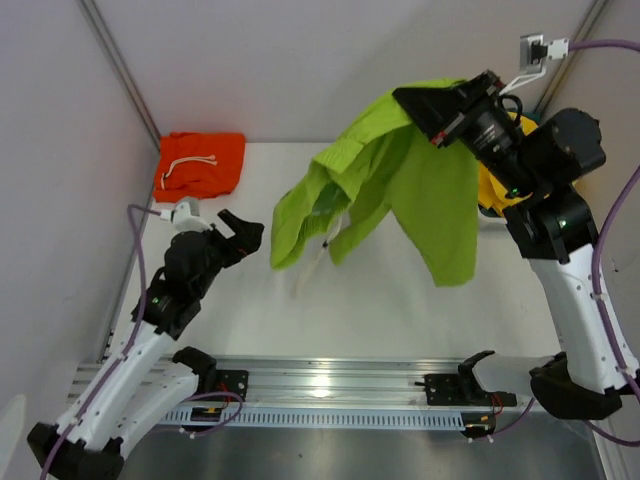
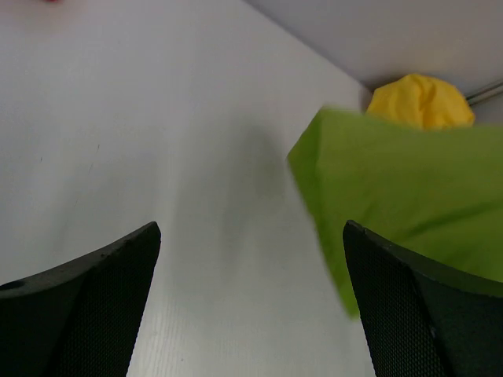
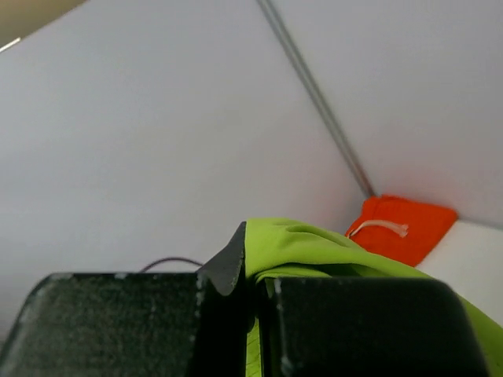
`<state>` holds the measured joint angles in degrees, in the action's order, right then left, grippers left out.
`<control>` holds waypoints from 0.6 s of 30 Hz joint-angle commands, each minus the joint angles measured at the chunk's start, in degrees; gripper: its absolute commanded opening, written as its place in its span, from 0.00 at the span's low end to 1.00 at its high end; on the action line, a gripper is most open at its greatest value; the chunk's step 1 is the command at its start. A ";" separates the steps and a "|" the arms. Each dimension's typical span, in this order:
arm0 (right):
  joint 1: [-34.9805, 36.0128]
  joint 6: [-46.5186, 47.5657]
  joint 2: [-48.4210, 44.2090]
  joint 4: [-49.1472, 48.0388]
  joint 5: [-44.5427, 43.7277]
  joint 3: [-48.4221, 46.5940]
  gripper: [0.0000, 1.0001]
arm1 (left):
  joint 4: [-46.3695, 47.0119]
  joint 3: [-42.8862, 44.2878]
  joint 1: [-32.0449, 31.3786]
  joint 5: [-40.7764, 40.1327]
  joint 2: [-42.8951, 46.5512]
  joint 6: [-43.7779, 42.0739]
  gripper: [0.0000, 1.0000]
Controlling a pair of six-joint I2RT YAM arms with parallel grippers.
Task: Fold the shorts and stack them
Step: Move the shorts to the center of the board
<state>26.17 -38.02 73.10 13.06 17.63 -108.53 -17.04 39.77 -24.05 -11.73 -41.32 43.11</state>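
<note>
Lime green shorts (image 1: 400, 185) hanging crumpled midair, orange shorts (image 1: 200, 162) folded — far-left corner, yellow shorts (image 2: 421, 100) bunched.

- From above, you see only a bit of the yellow shorts (image 1: 489, 190) behind the right arm (image 1: 560, 170).
- In the left wrist view, the lime green shorts (image 2: 409, 196) are blurry and cut off.

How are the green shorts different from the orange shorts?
The green shorts hang in the air from the right gripper, while the orange shorts lie on the table. The green shorts droop open and crumpled, but the orange shorts are folded small. The green shorts are over the middle and the orange shorts are in the far left corner. Both are bright, soft cloth.
</note>
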 commanded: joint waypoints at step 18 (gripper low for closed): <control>17.77 -7.59 9.15 -6.73 -14.29 38.91 0.00 | -14.61 -2.24 -0.47 -2.16 17.25 0.13 0.99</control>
<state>42.52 -43.03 79.44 11.68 3.40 -70.15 -32.23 38.39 -24.12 -16.14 -21.34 44.93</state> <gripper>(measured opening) 0.020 0.991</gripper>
